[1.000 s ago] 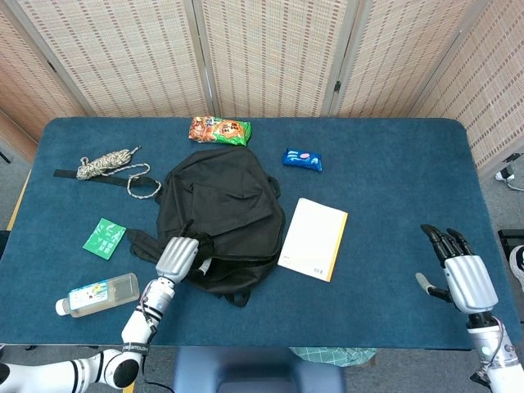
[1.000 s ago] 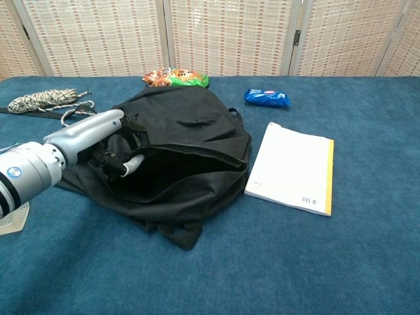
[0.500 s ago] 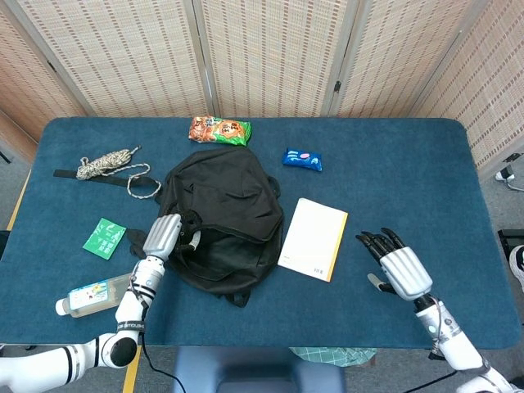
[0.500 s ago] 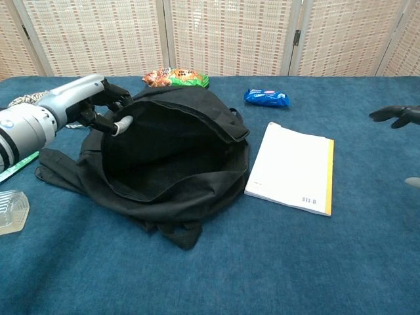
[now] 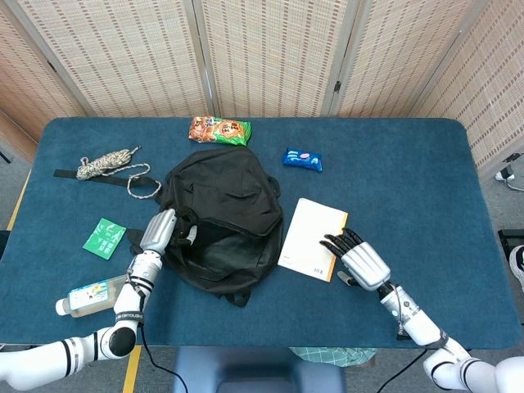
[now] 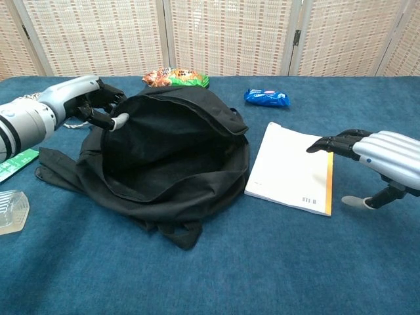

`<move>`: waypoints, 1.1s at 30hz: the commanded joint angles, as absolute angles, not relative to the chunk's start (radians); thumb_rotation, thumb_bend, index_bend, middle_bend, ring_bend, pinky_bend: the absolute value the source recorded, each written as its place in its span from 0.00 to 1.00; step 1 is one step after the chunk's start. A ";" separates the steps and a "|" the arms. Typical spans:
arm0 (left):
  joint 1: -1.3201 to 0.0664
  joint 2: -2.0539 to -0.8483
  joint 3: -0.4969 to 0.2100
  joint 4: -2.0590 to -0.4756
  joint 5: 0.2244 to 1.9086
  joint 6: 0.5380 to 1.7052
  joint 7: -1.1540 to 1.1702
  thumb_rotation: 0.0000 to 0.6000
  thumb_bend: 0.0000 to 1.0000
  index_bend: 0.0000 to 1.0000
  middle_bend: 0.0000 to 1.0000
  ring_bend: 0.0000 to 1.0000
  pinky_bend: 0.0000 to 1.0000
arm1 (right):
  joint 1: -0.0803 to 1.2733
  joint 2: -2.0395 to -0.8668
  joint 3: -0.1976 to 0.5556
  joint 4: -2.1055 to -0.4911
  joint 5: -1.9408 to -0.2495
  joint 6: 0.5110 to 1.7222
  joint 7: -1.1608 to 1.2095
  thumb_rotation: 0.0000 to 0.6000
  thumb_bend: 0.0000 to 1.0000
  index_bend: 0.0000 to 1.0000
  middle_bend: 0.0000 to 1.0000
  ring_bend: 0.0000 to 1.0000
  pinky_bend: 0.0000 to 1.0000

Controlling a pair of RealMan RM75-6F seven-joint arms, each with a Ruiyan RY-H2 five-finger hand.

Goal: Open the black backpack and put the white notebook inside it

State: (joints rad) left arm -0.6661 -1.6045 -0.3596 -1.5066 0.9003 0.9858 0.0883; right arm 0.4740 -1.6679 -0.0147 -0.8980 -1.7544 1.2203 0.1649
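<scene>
Our left hand (image 6: 85, 102) grips the upper edge of the backpack (image 5: 223, 219) opening and holds it lifted, so in the chest view we look into a wide dark mouth; the inside is too black for us to make out any contents. From the head view the hand's fingers are buried in the fabric and its silver back and grey thumb tip show.

The notebook (image 6: 291, 168) lies flat on the table (image 5: 409, 180) just right of the backpack, its left edge close to the bag's side. Our right hand (image 6: 371, 157) hovers over the notebook's right edge, loose and holding nothing, fingers spread, thumb pointing down beside the yellow spine; whether the fingertips touch the cover we cannot tell.

A bottle (image 5: 97, 294) near the left edge is cut off in the chest view. A rope (image 5: 110, 164), a green packet (image 5: 104, 237), a snack bag (image 5: 219, 129) and a blue packet (image 5: 302, 159) lie around the backpack.
</scene>
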 commanded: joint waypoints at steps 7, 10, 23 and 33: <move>-0.671 -1.610 -0.346 -1.495 0.903 0.988 0.077 1.00 0.72 0.71 0.42 0.39 0.05 | 0.489 -1.686 -0.034 -0.872 -1.737 1.199 0.163 1.00 0.32 0.17 0.17 0.20 0.12; -0.673 -1.611 -0.343 -1.492 0.904 0.988 0.075 1.00 0.72 0.71 0.42 0.39 0.05 | 0.497 -1.694 -0.035 -0.867 -1.730 1.193 0.162 1.00 0.32 0.17 0.17 0.20 0.12; -0.671 -1.608 -0.329 -1.483 0.904 0.987 0.057 1.00 0.72 0.70 0.42 0.39 0.05 | 0.527 -1.710 -0.045 -0.870 -1.714 1.166 0.137 1.00 0.32 0.17 0.17 0.20 0.12; -0.673 -1.612 -0.322 -1.477 0.912 0.984 0.044 1.00 0.72 0.70 0.42 0.38 0.05 | 0.534 -1.705 -0.048 -0.889 -1.696 1.157 0.118 1.00 0.32 0.17 0.17 0.20 0.12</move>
State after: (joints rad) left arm -0.6727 -1.6117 -0.3219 -1.4768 0.9117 0.9840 0.0445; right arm 0.5326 -1.7033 -0.0479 -0.8894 -1.6960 1.1578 0.1193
